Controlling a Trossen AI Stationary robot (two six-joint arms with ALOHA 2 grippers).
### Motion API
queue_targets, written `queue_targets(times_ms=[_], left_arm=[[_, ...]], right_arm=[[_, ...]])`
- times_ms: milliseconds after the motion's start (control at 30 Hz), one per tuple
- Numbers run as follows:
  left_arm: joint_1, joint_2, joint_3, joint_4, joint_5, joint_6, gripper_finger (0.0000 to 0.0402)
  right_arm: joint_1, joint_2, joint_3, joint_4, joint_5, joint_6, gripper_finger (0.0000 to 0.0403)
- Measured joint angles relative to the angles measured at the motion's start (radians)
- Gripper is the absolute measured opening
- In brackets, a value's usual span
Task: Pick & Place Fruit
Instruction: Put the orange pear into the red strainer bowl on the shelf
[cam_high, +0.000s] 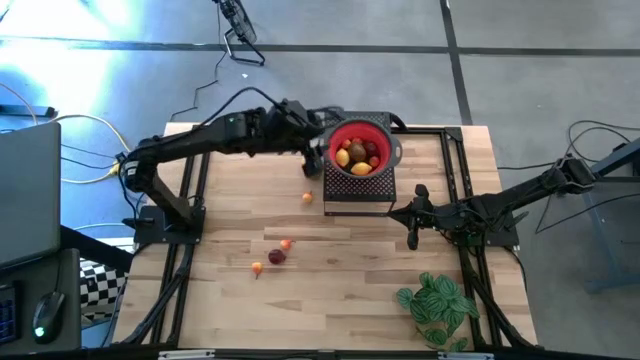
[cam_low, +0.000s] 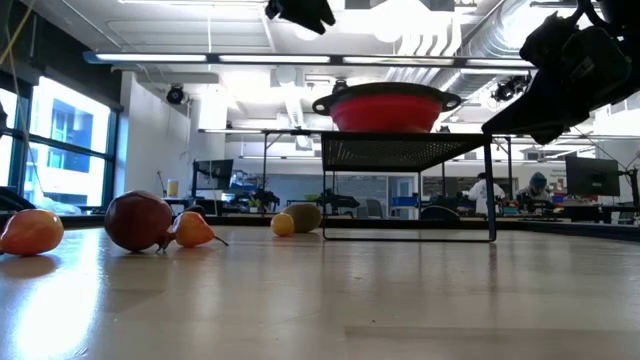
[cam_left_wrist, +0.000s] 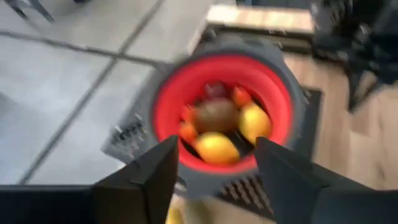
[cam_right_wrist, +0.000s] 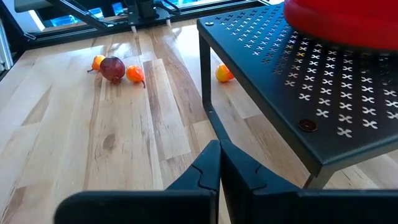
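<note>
With its fingers apart and seemingly empty, the left claw (cam_left_wrist: 214, 171) hangs beside the red bowl (cam_high: 361, 150) of fruit (cam_left_wrist: 217, 127); it should clear the rim before fetching the counter's (cam_high: 340, 290) strays, while the right claw (cam_right_wrist: 219, 163), pressed together, waits.

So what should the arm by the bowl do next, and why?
Probably swing the left gripper, jaws apart and empty, away from the red bowl toward the yellow and green fruits nearest on the table; four more fruits lie farther off. The right gripper waits shut.

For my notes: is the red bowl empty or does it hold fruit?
It holds fruit. The red bowl on the black stand contains several yellow, orange and brownish pieces.
</note>
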Motion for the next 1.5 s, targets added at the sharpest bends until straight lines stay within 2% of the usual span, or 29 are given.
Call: queue_targets(times_ms=[167, 333, 567, 767, 1500], left_arm=[[-0.088, 0.001, -0.005, -0.109, 0.002, -0.124, 0.0143], [-0.234, 0.003, -0.073, -0.112, -0.010, -0.203, 0.0098], [-0.408, 0.002, -0.212, 0.081, -0.100, -0.213, 0.0042], [-0.445, 0.002, -0.243, 0.160, -0.165, -0.188, 0.0005], [-0.444, 0.003, -0.243, 0.157, -0.122, -0.189, 0.0006]], right_arm=[[0.000, 0.000, 0.000, 0.002, 0.000, 0.024, 0.0002], [0.000, 0.000, 0.000, 0.002, 0.000, 0.027, 0.0002], [0.000, 0.000, 0.000, 0.002, 0.003, 0.027, 0.0002], [0.000, 0.000, 0.000, 0.002, 0.002, 0.027, 0.0002], [0.000, 0.000, 0.000, 0.002, 0.000, 0.023, 0.0002]])
